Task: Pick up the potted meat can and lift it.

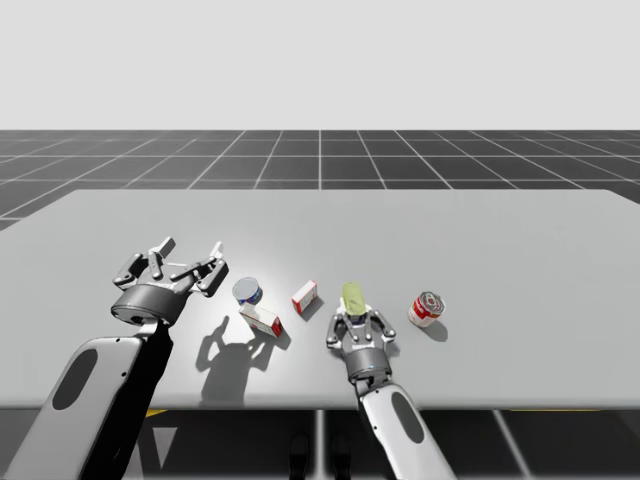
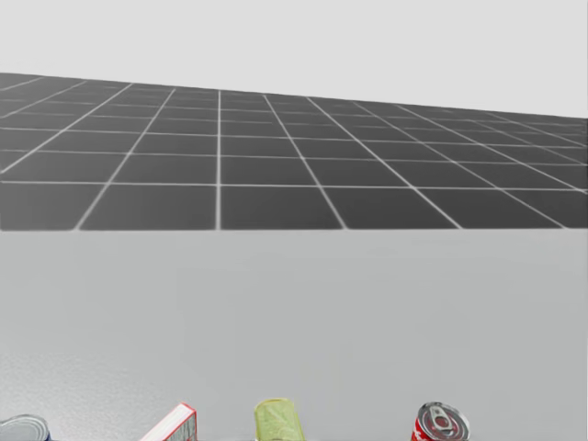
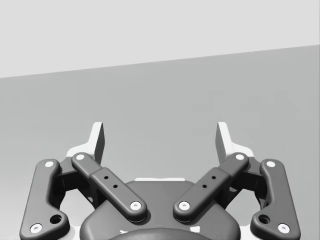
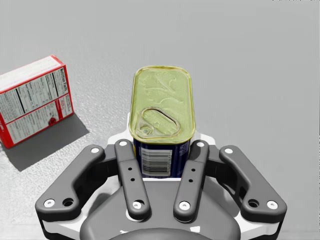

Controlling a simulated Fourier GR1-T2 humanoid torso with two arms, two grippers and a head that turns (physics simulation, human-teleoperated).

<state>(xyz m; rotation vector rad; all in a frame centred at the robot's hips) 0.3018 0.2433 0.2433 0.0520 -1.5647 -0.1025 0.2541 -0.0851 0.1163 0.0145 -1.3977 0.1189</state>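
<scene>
Grey table — potted meat can gripped near the front edge, about midway.
Left gripper gapes wide toward the left edge; right gripper pinches the can from both sides — red-and-white box just beside.

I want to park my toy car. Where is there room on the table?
Bare: the table's far half behind the row, and the stretch right of the red can. Crowded: the near middle, where blue can, near box, far box and the meat can in my right gripper sit close.
</scene>
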